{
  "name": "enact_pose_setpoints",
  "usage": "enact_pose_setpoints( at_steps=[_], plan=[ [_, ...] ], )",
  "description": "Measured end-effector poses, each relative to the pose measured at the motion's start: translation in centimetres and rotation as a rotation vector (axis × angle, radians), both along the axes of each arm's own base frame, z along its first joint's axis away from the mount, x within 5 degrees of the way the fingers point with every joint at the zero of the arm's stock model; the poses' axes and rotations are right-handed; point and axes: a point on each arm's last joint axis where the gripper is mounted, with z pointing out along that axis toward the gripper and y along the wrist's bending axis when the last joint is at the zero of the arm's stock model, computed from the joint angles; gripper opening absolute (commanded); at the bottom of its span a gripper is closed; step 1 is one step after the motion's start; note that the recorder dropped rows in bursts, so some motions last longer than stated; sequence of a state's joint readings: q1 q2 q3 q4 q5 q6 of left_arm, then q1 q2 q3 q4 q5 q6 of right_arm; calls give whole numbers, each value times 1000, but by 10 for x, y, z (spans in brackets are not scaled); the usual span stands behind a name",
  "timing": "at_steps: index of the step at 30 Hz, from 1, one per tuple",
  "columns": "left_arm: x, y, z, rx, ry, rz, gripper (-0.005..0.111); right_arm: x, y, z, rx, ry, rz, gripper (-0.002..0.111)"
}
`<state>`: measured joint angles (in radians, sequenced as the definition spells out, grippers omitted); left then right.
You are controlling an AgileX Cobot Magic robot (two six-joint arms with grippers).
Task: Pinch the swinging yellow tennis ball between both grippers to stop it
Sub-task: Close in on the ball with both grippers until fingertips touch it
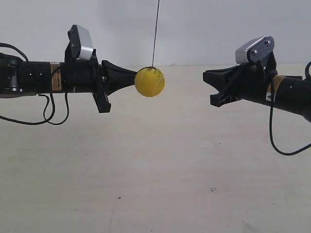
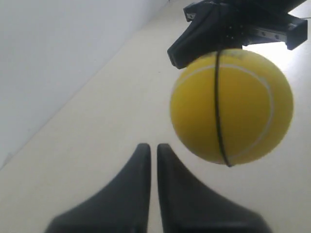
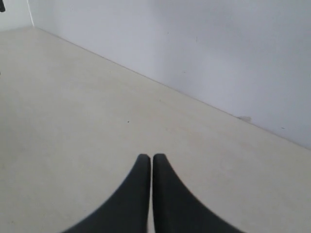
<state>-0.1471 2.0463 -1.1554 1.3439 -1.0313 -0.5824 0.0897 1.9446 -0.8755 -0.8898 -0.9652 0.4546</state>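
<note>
The yellow tennis ball [image 1: 149,81] hangs on its black string [image 1: 155,34] above the pale table [image 1: 155,184], a little left of centre. The left gripper [image 1: 132,75], jaws squeezed to a thin slit, points straight at the ball's left edge: touching or a hair short, can't tell. Its wrist camera has the ball just beyond the fingertips [image 2: 141,158], off to one side. Over on the right, the right gripper [image 1: 206,75] hangs well apart, jaws down to a hairline too, with open air between it and the ball. The table's far edge meets the wall [image 1: 204,29] behind, with free room beneath both arms.
</note>
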Motion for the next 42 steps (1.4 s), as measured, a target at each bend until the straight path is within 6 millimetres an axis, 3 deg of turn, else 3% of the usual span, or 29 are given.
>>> enact_pose_setpoints(
  at_steps=[9, 16, 29, 35, 42],
  plan=[
    [0, -1, -1, 30, 22, -39, 5, -2, 3, 0, 4, 7, 24, 0],
    [-1, -3, 5, -17, 15, -58, 5, -3, 22, 3, -17, -24, 82, 0],
    [0, -5, 9, -59, 0, -49, 5, -4, 23, 3, -18, -26, 84, 0],
    [-5, -29, 14, -63, -18, -110, 5, -4, 23, 3, -18, -27, 86, 0],
    [-8, -35, 14, -60, -16, -135, 5, -4, 23, 3, -21, -26, 93, 0]
  ],
)
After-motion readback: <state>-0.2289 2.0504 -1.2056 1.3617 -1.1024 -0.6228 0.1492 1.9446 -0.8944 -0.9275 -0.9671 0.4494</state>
